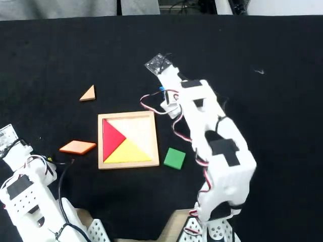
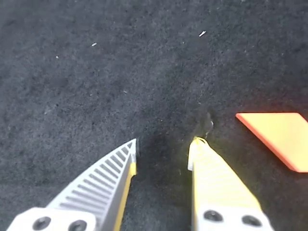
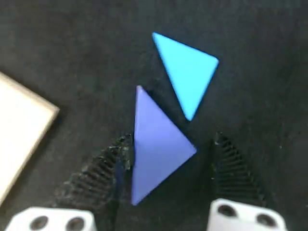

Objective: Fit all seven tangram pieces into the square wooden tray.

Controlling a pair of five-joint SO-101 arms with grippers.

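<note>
Right gripper point(image 3: 171, 140), jaws apart, straddles a purple triangle point(image 3: 154, 154) on the counter point(image 3: 72, 48), a blue triangle point(image 3: 188, 72) just beyond, as its wrist view shows. Left gripper point(image 2: 163, 144), also apart, hangs near the parallelogram point(image 2: 281, 137). High view, frame centre: the tray point(image 1: 139, 128) holds a red triangle point(image 1: 111, 137) and a yellow triangle point(image 1: 128, 152), green square point(image 1: 174, 158) beside its lower right corner.

a black cloth-covered table point(image 1: 262, 126) carries a square wooden tray point(image 1: 126, 115) and five loose tangram pieces. a purple triangle point(image 3: 154, 144) lies flat between the parted jaws of the right gripper point(image 3: 171, 139), with a light blue triangle point(image 3: 187, 72) just past their tips. an orange parallelogram point(image 2: 281, 137) lies beyond one jaw of the left gripper point(image 2: 163, 144). a green square point(image 1: 174, 158) and a small orange triangle point(image 1: 89, 94) lie well apart from both.
</note>
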